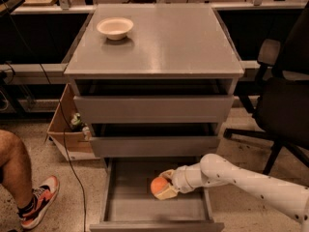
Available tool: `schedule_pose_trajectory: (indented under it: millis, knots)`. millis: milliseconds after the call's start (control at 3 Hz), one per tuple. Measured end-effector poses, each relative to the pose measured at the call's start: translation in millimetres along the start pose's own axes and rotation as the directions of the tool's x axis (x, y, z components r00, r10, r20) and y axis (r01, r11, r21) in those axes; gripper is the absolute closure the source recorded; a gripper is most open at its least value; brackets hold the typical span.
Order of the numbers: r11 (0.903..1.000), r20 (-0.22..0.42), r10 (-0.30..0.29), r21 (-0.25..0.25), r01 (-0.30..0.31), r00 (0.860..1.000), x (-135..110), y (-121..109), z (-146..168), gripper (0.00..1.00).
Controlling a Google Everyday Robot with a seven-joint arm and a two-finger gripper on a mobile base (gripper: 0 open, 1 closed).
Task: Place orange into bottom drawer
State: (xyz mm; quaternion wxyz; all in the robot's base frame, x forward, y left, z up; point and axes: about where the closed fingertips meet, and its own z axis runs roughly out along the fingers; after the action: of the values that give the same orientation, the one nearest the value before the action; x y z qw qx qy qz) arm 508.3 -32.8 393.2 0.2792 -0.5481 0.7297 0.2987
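A white robot arm reaches in from 4 o'clock. Its two-finger gripper sits low over the pulled-out bottom drawer, a wide shallow grey metal tray at 6 o'clock. The cream fingers are clamped on the round, dull-skinned orange, one above it and one below. The orange is inside the drawer's outline, about midway across; whether it touches the floor cannot be told. A cream bowl stands at 11 o'clock on the grey cabinet top.
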Motion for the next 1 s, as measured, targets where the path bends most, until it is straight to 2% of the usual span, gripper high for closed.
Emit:
schedule_pose_trajectory:
  millis: [333,667,1000]
  knots:
    - [0.9952,0.063,0.038,0.087,-0.043,0.997,39,-52,30,1.00]
    - [0.9862,0.093,0.076,0.140,-0.089,0.993,94,-77,86,1.00]
    - [0.9910,0.101,0.025,0.128,-0.038,0.995,130,-70,140,0.86]
